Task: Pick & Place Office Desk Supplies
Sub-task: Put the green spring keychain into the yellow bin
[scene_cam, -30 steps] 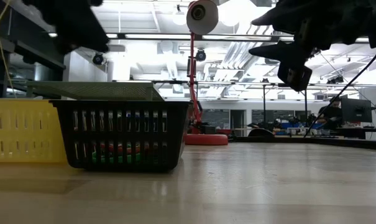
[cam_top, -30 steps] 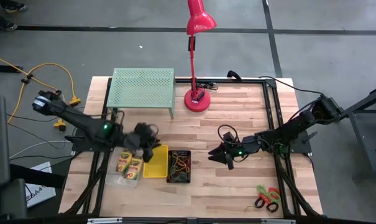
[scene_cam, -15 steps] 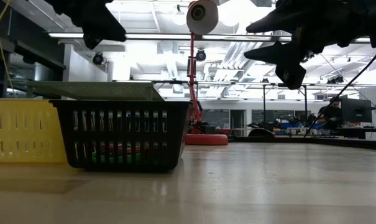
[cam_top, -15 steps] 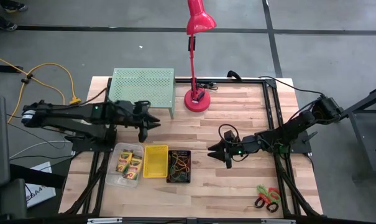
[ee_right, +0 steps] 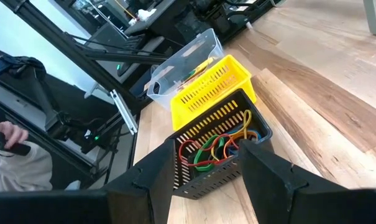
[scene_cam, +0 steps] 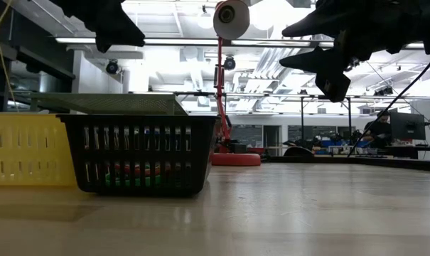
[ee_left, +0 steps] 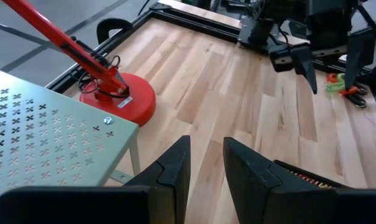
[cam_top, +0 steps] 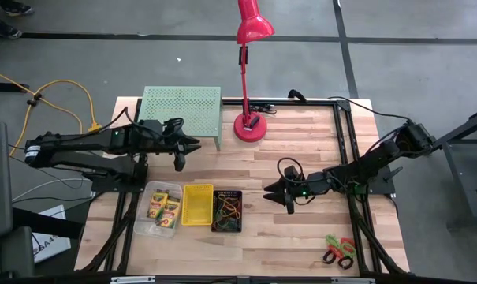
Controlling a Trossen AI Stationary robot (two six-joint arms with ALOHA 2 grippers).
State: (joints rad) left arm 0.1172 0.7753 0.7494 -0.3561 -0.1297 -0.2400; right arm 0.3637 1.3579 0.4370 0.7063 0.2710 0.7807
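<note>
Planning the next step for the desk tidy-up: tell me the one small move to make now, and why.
Probably swing the right pincer toward the scissors. They lie alone on the table's near right corner, outside any bin, while the crayon boxes sit in the clear bin and the coloured loops in the black mesh bin. The right pincer hovers open and empty, nearer than the left pincer.

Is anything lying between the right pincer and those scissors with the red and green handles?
Nothing visible. Only bare wooden table lies between the right pincer and the red-and-green-handled scissors near the table's front right corner.
</note>
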